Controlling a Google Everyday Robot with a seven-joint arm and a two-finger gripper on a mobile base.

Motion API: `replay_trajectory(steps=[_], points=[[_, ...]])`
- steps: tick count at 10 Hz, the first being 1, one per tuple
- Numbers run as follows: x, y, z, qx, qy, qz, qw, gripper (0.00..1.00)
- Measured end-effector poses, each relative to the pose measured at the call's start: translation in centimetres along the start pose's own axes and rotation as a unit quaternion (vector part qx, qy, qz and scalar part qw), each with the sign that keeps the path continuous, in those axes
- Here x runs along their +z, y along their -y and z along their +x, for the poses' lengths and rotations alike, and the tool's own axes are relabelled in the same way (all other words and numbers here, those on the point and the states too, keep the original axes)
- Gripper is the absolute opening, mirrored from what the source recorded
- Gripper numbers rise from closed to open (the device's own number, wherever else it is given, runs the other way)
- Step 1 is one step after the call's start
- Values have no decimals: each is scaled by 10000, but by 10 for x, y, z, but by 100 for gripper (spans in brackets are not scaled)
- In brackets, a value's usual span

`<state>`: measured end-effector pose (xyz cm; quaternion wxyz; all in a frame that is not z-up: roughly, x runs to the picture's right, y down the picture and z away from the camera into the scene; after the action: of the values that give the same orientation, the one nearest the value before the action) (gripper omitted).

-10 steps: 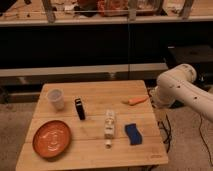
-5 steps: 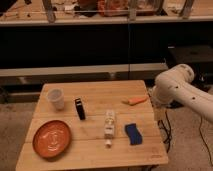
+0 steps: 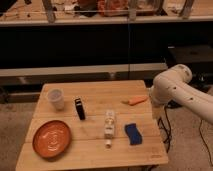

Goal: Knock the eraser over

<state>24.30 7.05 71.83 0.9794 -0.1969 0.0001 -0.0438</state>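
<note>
Seeing eraser (image 3: 79,108) upright nr cup (image 3: 56,98), unchanged. Noting arm (image 3: 172,84) at rt of table (image 3: 100,91), barely shifted. Can see gripper, open.

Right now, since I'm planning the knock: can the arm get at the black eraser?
Probably yes: the eraser stands upright, and mostly bare wood lies between it and the arm at the right edge of the table. The gripper is in view.

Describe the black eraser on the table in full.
The eraser is a small black slab, narrow and rectangular. It stands upright on the wooden table, apart from the clear plastic cup to its left and the white bottle lying to its right. Only the table touches it. The gripper is in view; it shows with the white arm at the table's right edge.
</note>
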Motion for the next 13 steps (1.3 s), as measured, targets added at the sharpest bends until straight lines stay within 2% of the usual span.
replay_trajectory(steps=[13], points=[[6, 20, -22, -452, 117, 389, 9982, 80]])
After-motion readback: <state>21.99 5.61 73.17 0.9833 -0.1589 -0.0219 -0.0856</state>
